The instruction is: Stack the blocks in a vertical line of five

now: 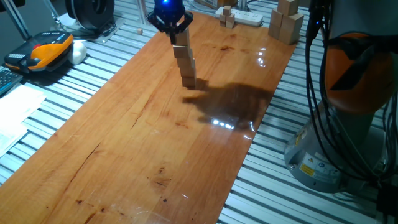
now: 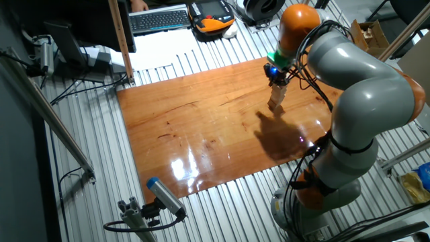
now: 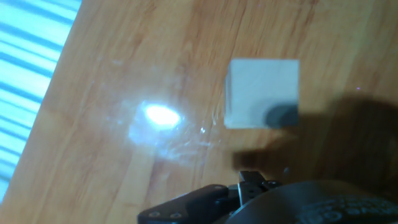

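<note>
Standing near the far end of the glossy reddish wooden surface (image 1: 155, 137), the blocks (image 1: 186, 59) form a slightly crooked vertical column of plain light-tan cubes. Close beside the column's top, the end effector (image 1: 175, 30) hangs with its fingers shut next to the topmost cube, apparently not pinching it.

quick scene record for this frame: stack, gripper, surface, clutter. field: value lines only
stack: blocks in one slightly uneven vertical column on the board; exact count unclear
gripper: gripper at the top of the column, fingers shut just beside the top block; holding nothing
surface: glossy wooden board on a slatted metal table
clutter: larger pale wooden blocks at the board's far corner; white power strip beyond the board
hand view: one block top seen from above
</note>
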`<action>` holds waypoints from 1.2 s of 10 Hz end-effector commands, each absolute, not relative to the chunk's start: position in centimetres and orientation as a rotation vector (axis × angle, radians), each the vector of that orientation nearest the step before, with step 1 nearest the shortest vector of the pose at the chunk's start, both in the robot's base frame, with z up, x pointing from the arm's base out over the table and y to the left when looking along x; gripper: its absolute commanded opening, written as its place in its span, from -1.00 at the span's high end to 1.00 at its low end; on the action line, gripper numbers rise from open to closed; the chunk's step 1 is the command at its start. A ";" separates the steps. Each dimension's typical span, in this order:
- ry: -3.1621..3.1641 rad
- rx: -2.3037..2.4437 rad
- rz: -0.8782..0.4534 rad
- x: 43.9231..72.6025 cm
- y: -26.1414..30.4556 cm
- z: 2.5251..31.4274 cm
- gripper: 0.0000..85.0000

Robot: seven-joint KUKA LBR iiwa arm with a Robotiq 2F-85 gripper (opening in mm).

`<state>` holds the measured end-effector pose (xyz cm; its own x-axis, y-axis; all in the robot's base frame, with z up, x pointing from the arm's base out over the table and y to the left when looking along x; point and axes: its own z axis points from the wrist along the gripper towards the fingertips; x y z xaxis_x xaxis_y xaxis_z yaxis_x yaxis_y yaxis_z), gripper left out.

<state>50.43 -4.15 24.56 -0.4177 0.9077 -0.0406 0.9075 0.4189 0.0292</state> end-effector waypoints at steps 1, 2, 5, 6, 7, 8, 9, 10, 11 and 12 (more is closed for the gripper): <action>2.623 1.639 0.023 50.6 -3.8 24.2 1.00; 2.649 1.600 0.046 50.6 -3.5 23.9 1.00; 2.732 1.459 0.066 50.9 -2.8 23.2 1.00; 2.741 1.436 0.040 50.9 -2.5 22.9 1.00; 2.750 1.394 -0.040 50.8 -2.0 22.4 1.00; 2.753 1.350 -0.133 50.7 -1.6 22.0 1.00; 2.773 1.333 -0.086 50.8 -1.6 21.9 1.00; 2.799 1.315 -0.025 50.9 -1.6 21.9 1.00; 2.814 1.313 0.063 50.9 -1.6 21.9 1.00; 2.822 1.302 0.101 50.8 -1.3 21.7 1.00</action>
<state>50.75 -1.31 21.68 -0.6484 0.7612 -0.0045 0.7595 0.6473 0.0649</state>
